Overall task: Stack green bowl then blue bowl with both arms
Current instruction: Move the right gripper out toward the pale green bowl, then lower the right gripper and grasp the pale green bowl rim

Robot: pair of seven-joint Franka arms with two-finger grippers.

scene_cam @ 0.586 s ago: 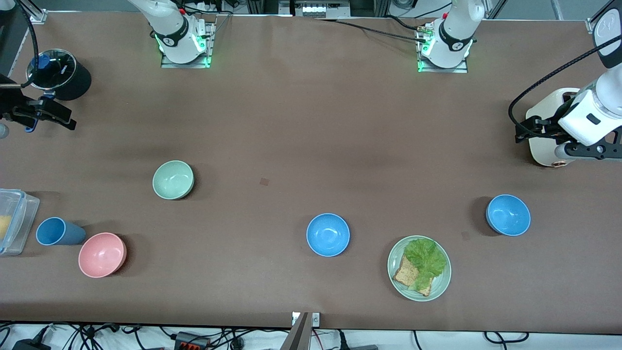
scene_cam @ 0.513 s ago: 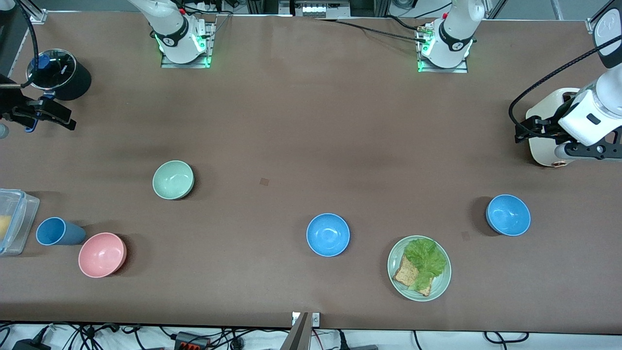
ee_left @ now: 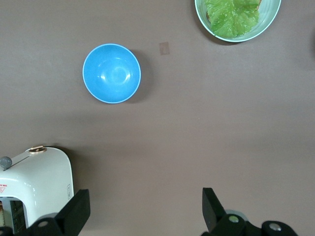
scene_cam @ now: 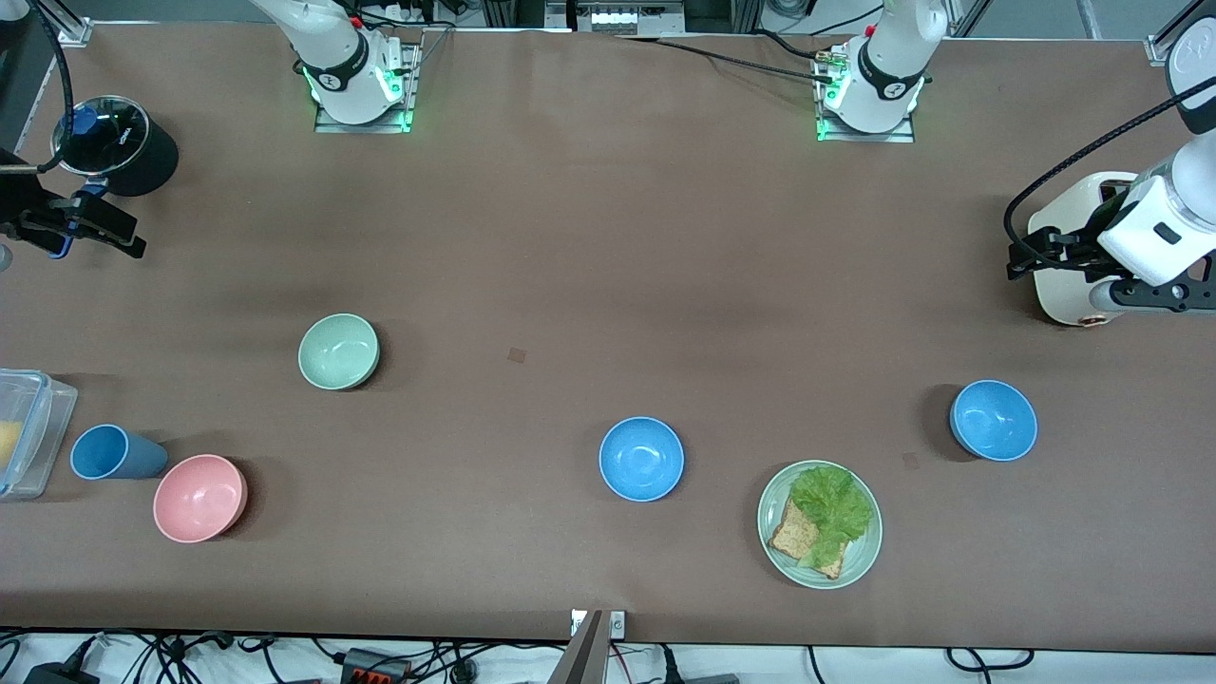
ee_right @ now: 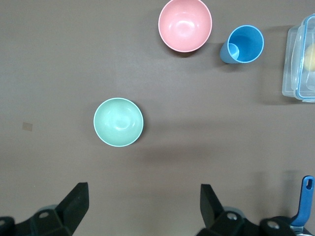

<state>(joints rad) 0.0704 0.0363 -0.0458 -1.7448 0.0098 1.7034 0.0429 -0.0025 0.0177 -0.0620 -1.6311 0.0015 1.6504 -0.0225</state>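
Nothing stacked yet: my left gripper (ee_left: pixel 142 211) and right gripper (ee_right: pixel 142 206) hover spread and empty, green bowl (scene_cam: pixel 339 351) center-left, untouched.

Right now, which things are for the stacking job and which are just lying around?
For the job:
green bowl
two blue bowls
left pincer, open
right pincer, open

Just lying about:
pink bowl
blue cup
plate of lettuce and bread
toaster
plastic box

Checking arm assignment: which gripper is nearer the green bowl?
Right. The right gripper hangs at its own table end near the green bowl; the left gripper is at the toaster.
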